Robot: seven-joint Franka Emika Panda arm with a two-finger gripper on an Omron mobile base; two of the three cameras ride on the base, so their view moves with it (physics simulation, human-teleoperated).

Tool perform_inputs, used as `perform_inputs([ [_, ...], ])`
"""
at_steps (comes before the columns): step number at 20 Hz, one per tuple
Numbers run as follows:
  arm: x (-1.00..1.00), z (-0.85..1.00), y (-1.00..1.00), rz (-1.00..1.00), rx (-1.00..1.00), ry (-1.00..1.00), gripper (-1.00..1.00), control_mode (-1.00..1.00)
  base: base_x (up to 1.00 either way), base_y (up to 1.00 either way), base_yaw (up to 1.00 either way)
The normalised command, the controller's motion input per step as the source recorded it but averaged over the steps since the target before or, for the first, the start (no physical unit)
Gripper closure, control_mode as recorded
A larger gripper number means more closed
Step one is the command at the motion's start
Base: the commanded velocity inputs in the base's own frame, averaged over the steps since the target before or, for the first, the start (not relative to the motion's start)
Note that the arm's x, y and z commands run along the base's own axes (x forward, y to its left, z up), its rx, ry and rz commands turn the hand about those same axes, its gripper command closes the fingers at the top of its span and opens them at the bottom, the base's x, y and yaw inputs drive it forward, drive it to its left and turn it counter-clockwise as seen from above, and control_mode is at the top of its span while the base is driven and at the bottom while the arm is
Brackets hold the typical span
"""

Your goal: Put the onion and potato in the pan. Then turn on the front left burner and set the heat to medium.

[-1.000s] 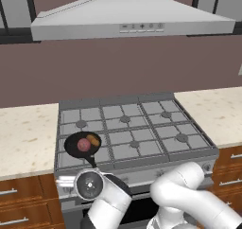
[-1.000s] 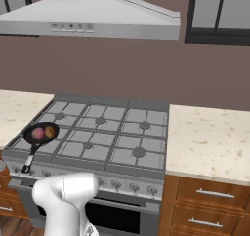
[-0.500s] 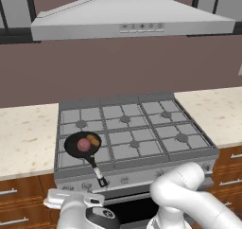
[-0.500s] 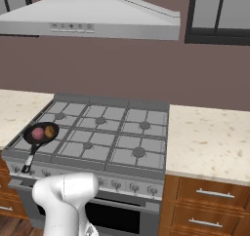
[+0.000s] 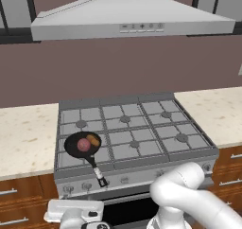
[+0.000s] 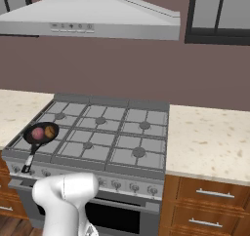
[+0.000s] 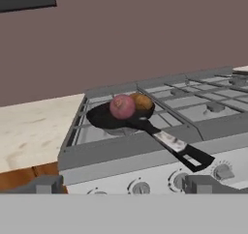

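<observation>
Lowered below the stove's front edge since the earlier frames, the arm is now seen at the bottom of the left base view. From left to right, the pan [image 5: 81, 146] is located on the front left burner [image 7: 119, 130], with its handle extended over the stove front toward the knobs [image 7: 141, 187]. The onion [image 5: 83, 145] is seated in the pan, touching the potato [image 5: 93, 140] to its right. The gripper [image 7: 123, 183] is held low before the knobs, fingers [image 7: 202, 183] spread wide apart, nothing gripped.
</observation>
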Motion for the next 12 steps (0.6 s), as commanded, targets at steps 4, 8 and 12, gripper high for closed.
perform_inputs([
  [4, 0.12, 0.00, 0.01, 0.00, -0.06, 0.00, -1.00, -1.00, 0.00, 0.00, 0.00],
  [8, 0.13, 0.00, 0.00, 0.05, -0.04, 0.00, -1.00, -1.00, 0.00, 0.00, 0.00],
  [12, 0.22, 0.00, 0.00, 0.14, 0.00, 0.00, -1.00, -1.00, 0.00, 0.00, 0.00],
])
